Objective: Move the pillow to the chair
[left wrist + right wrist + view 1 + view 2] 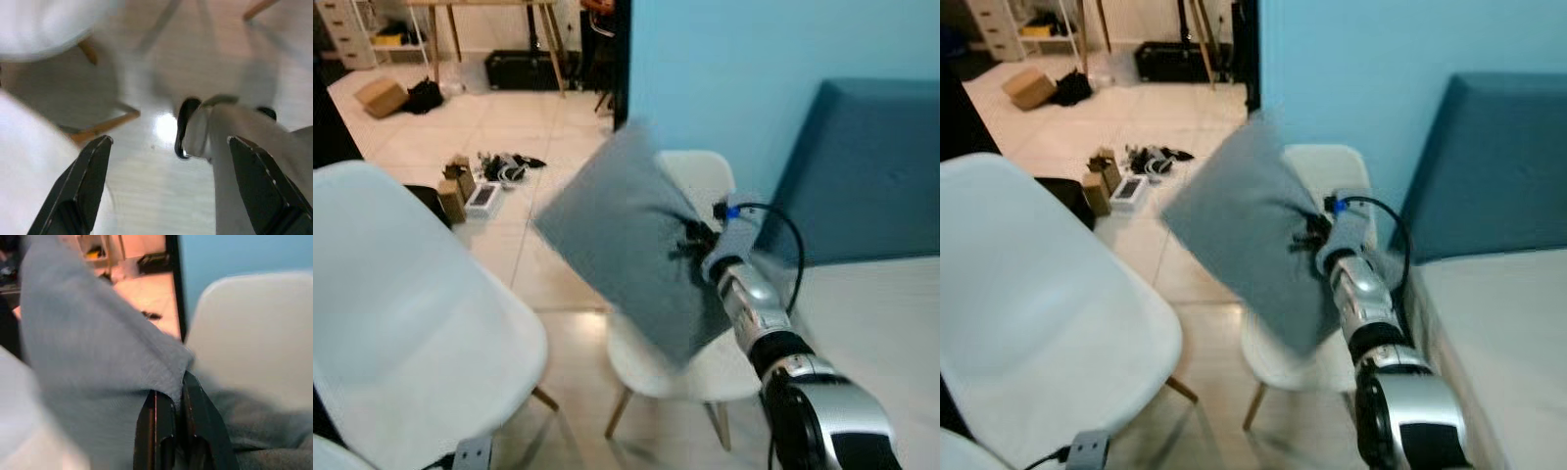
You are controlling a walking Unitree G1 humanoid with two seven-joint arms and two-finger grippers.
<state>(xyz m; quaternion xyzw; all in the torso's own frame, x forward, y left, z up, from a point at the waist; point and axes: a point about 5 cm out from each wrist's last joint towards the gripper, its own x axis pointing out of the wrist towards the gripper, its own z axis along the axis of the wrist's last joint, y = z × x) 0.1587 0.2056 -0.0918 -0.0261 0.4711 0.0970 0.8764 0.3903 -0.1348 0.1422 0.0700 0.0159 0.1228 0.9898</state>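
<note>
A grey pillow [622, 240] hangs in the air, tilted, above the seat of a white chair [700, 181] that stands against the blue wall. My right gripper [690, 243] is shut on the pillow's right edge; in the right wrist view the fingertips [168, 404] pinch a fold of the grey fabric [93, 352], with the chair's back [254, 328] behind. My left gripper [168, 147] hangs low and open over the tiled floor, with chair legs [105, 125] beyond it.
A second white chair [401, 313] stands close at the left front. A bed with a blue headboard [871, 176] lies at the right. Small boxes and cables [475, 181] litter the tiled floor farther back, near a wooden table [494, 29].
</note>
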